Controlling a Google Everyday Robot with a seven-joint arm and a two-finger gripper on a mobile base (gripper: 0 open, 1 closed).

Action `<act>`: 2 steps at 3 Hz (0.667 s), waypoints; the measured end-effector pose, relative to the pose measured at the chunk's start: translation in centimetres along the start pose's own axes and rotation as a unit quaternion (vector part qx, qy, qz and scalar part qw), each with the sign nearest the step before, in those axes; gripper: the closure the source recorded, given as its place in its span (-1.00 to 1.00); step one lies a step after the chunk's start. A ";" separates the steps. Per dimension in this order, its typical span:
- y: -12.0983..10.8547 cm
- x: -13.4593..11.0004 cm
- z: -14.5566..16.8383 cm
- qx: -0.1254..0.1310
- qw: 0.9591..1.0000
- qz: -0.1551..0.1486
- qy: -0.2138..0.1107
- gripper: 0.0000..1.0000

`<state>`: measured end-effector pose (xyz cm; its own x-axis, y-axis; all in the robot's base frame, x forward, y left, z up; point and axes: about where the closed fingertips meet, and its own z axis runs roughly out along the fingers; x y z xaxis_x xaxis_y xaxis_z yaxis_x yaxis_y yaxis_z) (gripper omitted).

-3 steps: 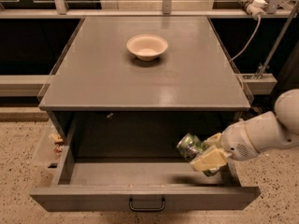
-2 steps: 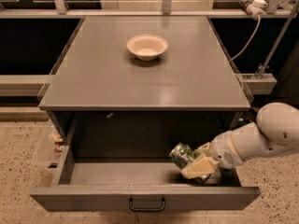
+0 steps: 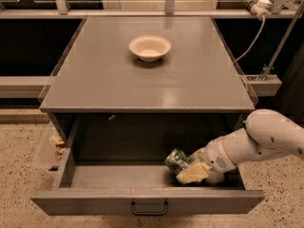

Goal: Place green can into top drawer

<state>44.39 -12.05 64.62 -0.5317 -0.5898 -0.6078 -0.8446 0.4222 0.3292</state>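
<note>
The tool (image 3: 186, 168), starting to open around the green can (image 3: 176, 160), hung low inside the open top drawer (image 3: 95, 201) toward its right side; placing seemed nearly done, and the next move likely called for opening the tool further to release it.

bowl (image 3: 149, 47): on the counter (image 3: 104, 84), toward the back
top drawer (image 3: 142, 201): open, under the counter's front
gripper (image 3: 185, 165): inside top drawer, right part
green can (image 3: 176, 160): in top drawer, between the jaws

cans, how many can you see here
1. The green can is inside the open top drawer, right of its middle, between the jaws of the gripper, which reaches in from the right. Others could be hidden behind the arm.
</note>
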 end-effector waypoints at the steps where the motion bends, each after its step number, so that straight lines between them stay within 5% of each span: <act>1: 0.0 0.0 0.0 0.000 1.000 0.000 0.000 0.18; 2: 0.0 0.0 0.0 0.000 1.000 0.000 0.000 -0.28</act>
<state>44.39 -12.04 64.62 -0.5317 -0.5898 -0.6078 -0.8446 0.4222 0.3292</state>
